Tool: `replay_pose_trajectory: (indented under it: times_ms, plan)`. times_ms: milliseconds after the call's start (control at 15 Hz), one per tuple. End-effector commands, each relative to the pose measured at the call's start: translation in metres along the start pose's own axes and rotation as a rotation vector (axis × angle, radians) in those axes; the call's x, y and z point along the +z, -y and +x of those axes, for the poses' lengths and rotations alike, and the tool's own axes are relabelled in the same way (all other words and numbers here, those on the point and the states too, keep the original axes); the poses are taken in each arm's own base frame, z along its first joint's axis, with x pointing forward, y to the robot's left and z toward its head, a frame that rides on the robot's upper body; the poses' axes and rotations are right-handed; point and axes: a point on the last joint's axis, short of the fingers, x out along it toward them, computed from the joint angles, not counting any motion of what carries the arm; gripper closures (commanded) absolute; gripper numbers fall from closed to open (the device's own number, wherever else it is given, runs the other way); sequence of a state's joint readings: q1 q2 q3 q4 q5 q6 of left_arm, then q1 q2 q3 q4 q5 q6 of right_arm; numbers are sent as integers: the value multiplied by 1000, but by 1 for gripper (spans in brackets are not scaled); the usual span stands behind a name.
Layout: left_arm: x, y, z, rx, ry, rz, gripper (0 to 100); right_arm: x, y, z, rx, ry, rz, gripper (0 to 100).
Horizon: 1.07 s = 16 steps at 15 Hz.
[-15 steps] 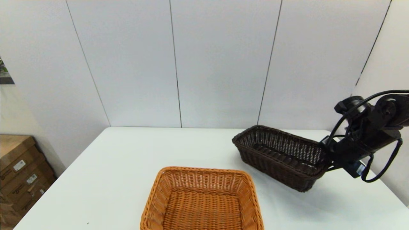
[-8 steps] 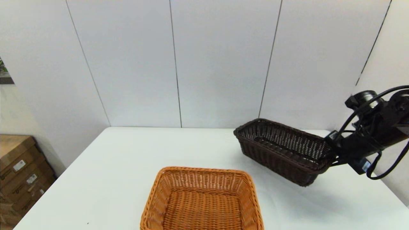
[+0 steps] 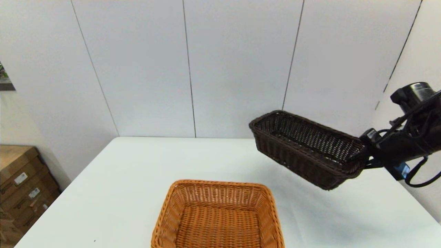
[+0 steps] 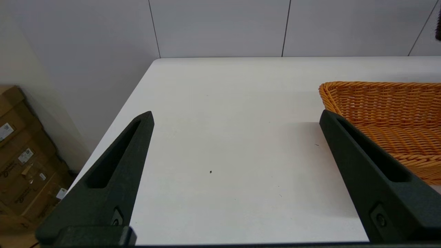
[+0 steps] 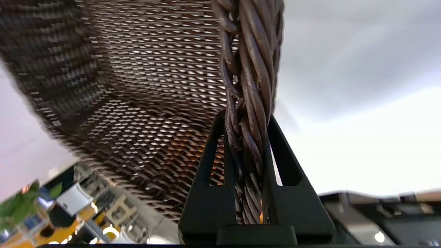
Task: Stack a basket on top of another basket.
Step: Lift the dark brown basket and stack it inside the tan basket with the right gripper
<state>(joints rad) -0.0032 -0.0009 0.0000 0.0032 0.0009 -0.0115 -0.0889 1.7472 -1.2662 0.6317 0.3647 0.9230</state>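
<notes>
Right gripper (image 3: 361,160), reaching in from the frame's right edge, clamps the dark basket's (image 3: 305,148) braided rim, holding it tilted above the table (image 3: 120,186); left gripper (image 4: 236,115) gapes, idle.

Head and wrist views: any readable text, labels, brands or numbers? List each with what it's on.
No text can be read in any view.
Cardboard boxes beside the table: white stickers, print too small to read.
Dark brown basket, held by the right gripper: no label visible.
Orange-tan basket: no label visible.
Left gripper: no markings visible.
</notes>
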Motion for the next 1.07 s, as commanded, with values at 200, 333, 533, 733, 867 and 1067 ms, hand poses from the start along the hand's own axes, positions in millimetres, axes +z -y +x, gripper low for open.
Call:
replay_pose_trajectory:
  times_ms: [200,333,533,733,867,1067]
  plan:
    - [0,0,0,1,1,1,0,-65,-20,-38,68,-77,-191,100]
    - [0,0,0,1,1,1,0,-88,-23,-45,75,-120,-257,100]
    - [0,0,0,1,1,-1,0,-121,-22,-55,73,-198,-350,100]
    - [0,0,0,1,1,-1,0,-143,-24,-59,80,-249,-412,100]
    - [0,0,0,-1,1,-1,0,-158,-24,-57,68,-293,-445,100]
    - [0,0,0,1,1,1,0,-171,-27,-52,58,-332,-493,100]
